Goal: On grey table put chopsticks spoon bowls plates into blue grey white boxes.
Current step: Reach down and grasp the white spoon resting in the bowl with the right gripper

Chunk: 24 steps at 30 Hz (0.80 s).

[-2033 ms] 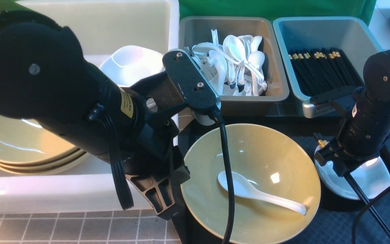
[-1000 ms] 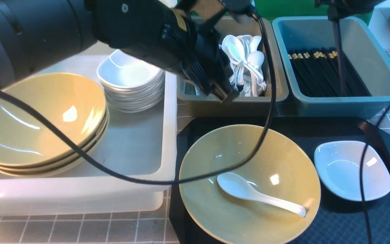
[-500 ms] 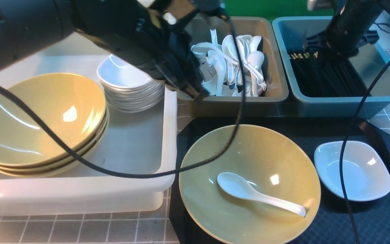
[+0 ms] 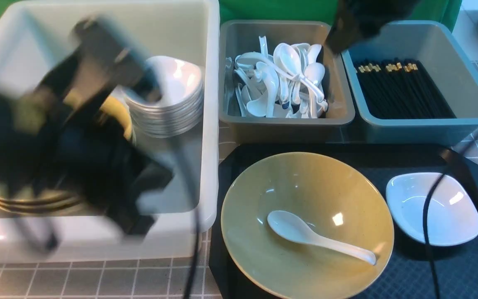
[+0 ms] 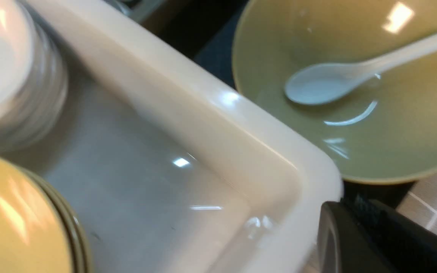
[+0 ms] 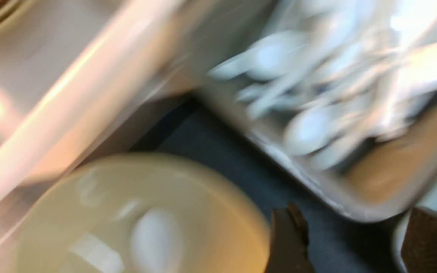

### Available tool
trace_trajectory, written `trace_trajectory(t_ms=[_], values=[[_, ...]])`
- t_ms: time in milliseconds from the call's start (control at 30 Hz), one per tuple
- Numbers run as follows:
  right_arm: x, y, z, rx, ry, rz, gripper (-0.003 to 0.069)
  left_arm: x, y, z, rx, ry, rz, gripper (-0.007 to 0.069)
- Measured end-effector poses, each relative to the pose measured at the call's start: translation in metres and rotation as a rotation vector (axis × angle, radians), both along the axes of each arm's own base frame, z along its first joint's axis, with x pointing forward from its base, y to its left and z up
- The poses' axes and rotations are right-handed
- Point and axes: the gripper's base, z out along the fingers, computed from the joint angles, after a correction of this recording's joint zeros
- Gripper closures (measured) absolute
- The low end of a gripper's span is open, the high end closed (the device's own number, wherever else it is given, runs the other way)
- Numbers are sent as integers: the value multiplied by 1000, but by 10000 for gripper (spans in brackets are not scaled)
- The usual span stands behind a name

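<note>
A yellow-green bowl [image 4: 305, 224] stands on the black tray [image 4: 450, 274] with a white spoon [image 4: 318, 238] lying in it. A small white plate [image 4: 434, 214] sits to its right. Black chopsticks [image 4: 405, 89] lie in the blue box [image 4: 430, 128], and spoons [image 4: 288, 79] fill the grey box [image 4: 284, 122]. My left gripper [image 5: 359, 204] is shut and empty, blurred over the near corner of the white box [image 4: 208, 124]. My right gripper [image 6: 355, 246] is open and empty, high above the gap between the grey and blue boxes.
Inside the white box stand a stack of white plates [image 4: 172, 95] and a stack of yellow bowls [image 5: 13, 227], partly hidden behind my left arm. The right arm's cable [image 4: 428, 232] hangs across the small white plate. The grey checked cloth [image 4: 98, 282] shows at the front.
My left arm swung down and left, from over the grey box to the white box. My right gripper opened over the blue box, then rose away empty.
</note>
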Motion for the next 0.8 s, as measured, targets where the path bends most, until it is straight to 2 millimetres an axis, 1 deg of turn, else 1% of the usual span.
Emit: trace_trajectory(t_ms=[33,67,100,133,167,267,300,367,467,733,800], values=[[-15,7,-5,-18,20,48,271,-10,5,-6,-30,-8,7,634],[-31,12,-14,-42,51,100,271,-16,8,-10,-61,-26,16,634],[-34,13,-15,-47,56,110,271,-18,8,-12,-67,-25,17,634],[-56,25,-35,-92,114,201,271,-24,11,-16,-107,-38,29,634],[-66,30,-51,-125,158,249,271,-26,12,-17,-131,-49,37,634],[-88,43,-94,-237,268,349,271,-29,11,-21,-173,-47,49,634],[-90,45,-97,-251,270,357,271,-29,11,-21,-175,-47,49,634],[-96,48,-121,-337,306,387,271,-29,10,-20,-187,-47,48,634],[-92,52,-143,-404,324,374,270,-28,9,-21,-190,-43,39,634],[-77,61,-180,-441,353,333,270,-29,8,-24,-169,-12,23,634],[-75,62,-187,-450,361,327,284,-30,8,-25,-165,-2,20,634]])
